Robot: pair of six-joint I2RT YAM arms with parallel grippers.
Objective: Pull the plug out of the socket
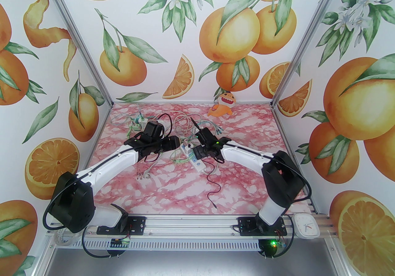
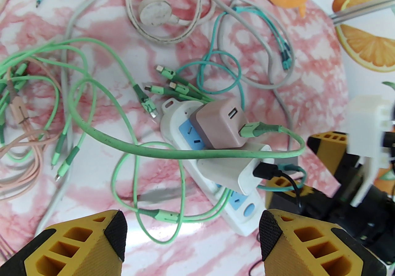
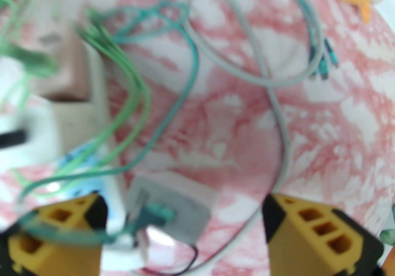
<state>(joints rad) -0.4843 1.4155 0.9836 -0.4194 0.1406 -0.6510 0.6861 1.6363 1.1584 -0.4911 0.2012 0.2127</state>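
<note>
Item: white power strip (image 2: pixel 170 115), lying on the pink marbled table (image 3: pixel 234 120) among loose charging cables, its long axis running slantwise from far-left to near-right in the left wrist view. Two plugs are sitting in its blue sockets side by side along that axis: a pink USB charger (image 2: pixel 219 126) toward the far end, carrying a green cable (image 2: pixel 265 129), and a white USB charger (image 2: pixel 228 173) next to it, carrying a black cable (image 2: pixel 265 171). A third piece, a grey adapter (image 3: pixel 193 214) with a teal lead, is lying just beside the strip's edge; blur is hiding whether its prongs are fully clear. The right gripper (image 3: pixel 183 210) is hanging over that grey adapter with jaws spread wide, the adapter sitting between the fingers but pinched by neither. The left gripper (image 2: pixel 193 222) is hovering to the left of the strip, jaws likewise spread and holding nothing, both seated chargers lying ahead of its fingertips. Judgement: the right gripper is standing nearer the white charger, at the strip's flank, so any further pull is likely favouring that arm, drawn straight up off the strip's face.
</note>
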